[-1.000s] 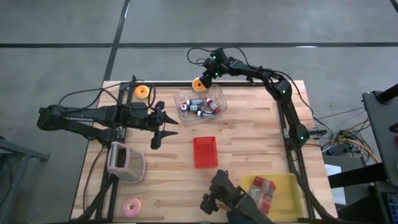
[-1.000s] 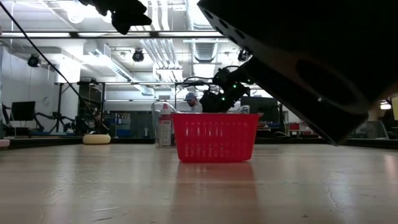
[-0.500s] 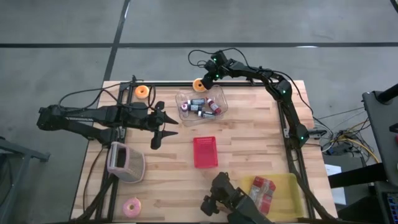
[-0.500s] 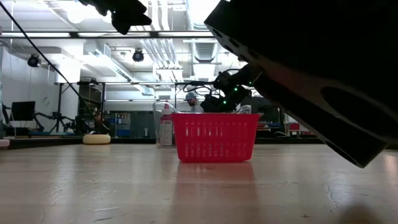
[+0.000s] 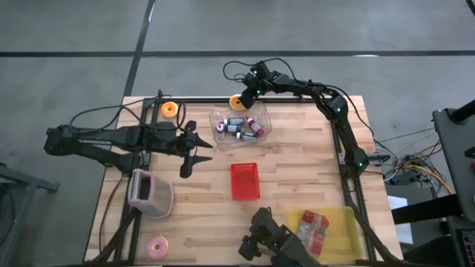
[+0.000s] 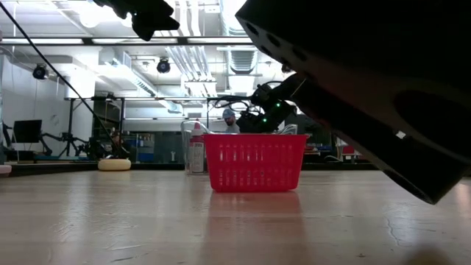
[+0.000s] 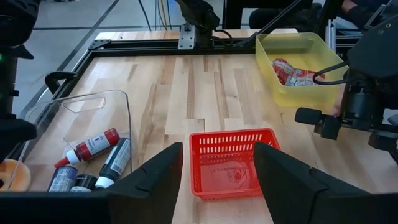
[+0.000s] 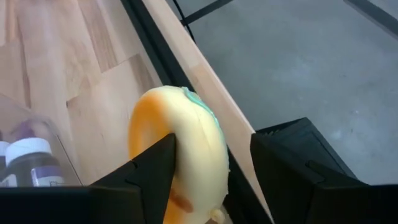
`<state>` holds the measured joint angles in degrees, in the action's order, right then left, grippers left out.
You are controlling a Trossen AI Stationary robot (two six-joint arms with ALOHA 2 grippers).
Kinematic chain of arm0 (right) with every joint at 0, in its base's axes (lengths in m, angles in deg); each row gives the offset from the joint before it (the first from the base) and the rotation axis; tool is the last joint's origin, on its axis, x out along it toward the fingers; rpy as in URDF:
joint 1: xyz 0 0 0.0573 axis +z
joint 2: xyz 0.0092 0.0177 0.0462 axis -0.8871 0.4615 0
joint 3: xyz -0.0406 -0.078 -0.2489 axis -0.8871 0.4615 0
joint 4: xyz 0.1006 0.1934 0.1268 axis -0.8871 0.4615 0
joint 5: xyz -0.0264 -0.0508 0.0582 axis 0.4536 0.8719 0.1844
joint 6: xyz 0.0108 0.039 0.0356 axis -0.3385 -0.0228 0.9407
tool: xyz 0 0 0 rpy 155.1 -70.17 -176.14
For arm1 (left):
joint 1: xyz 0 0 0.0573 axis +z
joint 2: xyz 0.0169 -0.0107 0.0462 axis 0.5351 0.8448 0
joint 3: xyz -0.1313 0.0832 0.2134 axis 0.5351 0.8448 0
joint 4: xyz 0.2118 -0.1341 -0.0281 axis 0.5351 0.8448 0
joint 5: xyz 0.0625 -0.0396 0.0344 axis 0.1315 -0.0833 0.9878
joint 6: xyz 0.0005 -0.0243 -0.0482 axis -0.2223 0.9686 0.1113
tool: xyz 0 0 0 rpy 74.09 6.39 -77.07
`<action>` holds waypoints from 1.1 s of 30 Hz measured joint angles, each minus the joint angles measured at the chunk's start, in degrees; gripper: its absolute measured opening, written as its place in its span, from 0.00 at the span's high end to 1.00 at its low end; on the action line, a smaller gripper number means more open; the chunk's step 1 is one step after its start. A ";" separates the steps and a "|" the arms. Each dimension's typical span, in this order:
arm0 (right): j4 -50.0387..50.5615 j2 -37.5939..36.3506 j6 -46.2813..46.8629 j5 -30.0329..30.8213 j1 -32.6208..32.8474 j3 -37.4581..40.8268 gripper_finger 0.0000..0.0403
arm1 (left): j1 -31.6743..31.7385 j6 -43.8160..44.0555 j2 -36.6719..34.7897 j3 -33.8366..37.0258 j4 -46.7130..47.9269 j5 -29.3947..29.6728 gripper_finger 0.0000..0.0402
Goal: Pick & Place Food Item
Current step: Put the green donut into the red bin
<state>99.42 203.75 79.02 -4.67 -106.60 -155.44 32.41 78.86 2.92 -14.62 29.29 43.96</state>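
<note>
Presently, notes at this frame:

Right gripper (image 5: 239, 99): at the table's far edge, fingers closing on the orange donut (image 8: 180, 155), which stands on edge between them, just beside the clear tub (image 5: 239, 124) of bottles.

Left gripper (image 5: 194, 152): waits over the left half of the table, fingers spread, aimed at the red basket (image 7: 231, 163).

Progress: pick is under way; carry and placement remain. The destination is a guess; the red basket sits empty.

Writing: none legible; bottle labels too small to read.

Three donuts (image 5: 238, 101) (image 5: 170, 110) (image 5: 157, 247), one red basket (image 5: 245, 182), one yellow bin (image 5: 349, 222), one clear tub (image 5: 239, 124).
</note>
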 joint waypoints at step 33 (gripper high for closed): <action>0.91 0.00 -1.73 -0.07 -0.03 -0.04 0.98 | -0.02 0.00 0.00 0.00 0.00 0.00 0.50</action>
<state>100.33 203.75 77.29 -4.74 -106.64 -155.48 32.39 78.86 2.92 -14.62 29.29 43.96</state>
